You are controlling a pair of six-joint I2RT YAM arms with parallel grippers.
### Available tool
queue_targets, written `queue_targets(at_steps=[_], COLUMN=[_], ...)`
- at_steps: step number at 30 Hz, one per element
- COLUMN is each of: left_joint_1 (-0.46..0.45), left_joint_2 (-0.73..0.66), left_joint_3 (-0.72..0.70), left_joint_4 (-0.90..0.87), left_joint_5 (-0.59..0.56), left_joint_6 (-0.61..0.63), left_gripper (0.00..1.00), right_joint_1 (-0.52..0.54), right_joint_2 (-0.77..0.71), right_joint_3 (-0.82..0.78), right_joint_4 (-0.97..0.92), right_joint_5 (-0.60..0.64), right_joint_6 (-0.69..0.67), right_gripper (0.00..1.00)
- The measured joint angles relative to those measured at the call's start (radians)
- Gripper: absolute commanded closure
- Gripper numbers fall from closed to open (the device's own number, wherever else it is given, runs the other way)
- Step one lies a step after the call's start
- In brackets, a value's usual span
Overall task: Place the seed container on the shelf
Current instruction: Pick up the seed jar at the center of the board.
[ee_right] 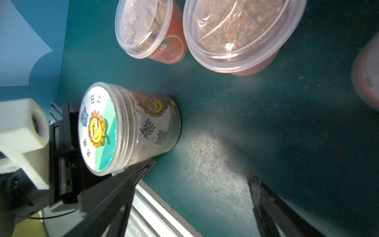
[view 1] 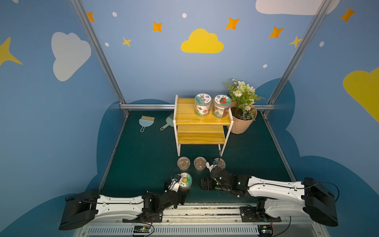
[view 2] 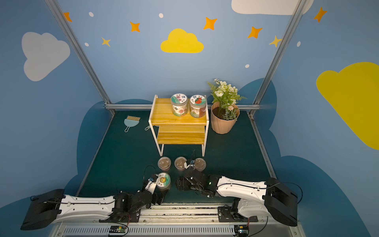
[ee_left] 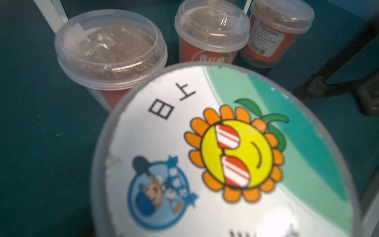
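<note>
Both top views hang high over the near edge, facing down and toward the far wall [view 1: 164, 71]. They give nearly the same wide frame of the whole green mat [view 1: 143, 153] and shelf [view 1: 184, 111], offset slightly sideways between them. Left wrist view: very close above the jar [ee_left: 225, 153] lid, facing far, cups [ee_left: 212, 26] behind; right wrist view: low by the mat, rolled sideways, facing left, a little farther off, sharing that jar and the cups.

The left arm [view 1: 119, 205] and right arm [view 1: 274, 188] match: white moulded shells [view 2: 242, 187] between bulky black joint housings [view 1: 320, 203], thin black cables [view 1: 272, 184] looping alongside. The right gripper [ee_right: 202, 166] has long matte-black jaws, one scuffed at its tip. A green light [view 1: 239, 182] glows on its wrist.
</note>
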Motion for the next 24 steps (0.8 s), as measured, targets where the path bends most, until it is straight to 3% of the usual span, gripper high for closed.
queue_targets(at_steps=[5,8,17,24], left_joint_1=[0.002,0.002,0.003,-0.002], left_joint_2=[0.12,0.22,0.58,0.544], left_joint_3=[0.0,0.011,0.135,0.108], left_joint_4=[0.101,0.178,0.394,0.412], left_joint_5=[-0.014,-0.035,-0.121,-0.121], left_joint_6=[0.004,0.016,0.024,0.024], left_gripper=[0.0,0.0,0.0,0.0], right_joint_1=[-0.004,-0.004,0.003,0.001], right_joint_2=[0.037,0.071,0.138,0.12], right_joint_3=[0.0,0.001,0.051,0.042], right_joint_4=[0.034,0.044,0.043,0.043], right_joint_5=[-0.006,-0.014,-0.023,-0.012], right_joint_6=[0.002,0.003,0.004,0.008], right_gripper=[0.15,0.22,0.24,0.23])
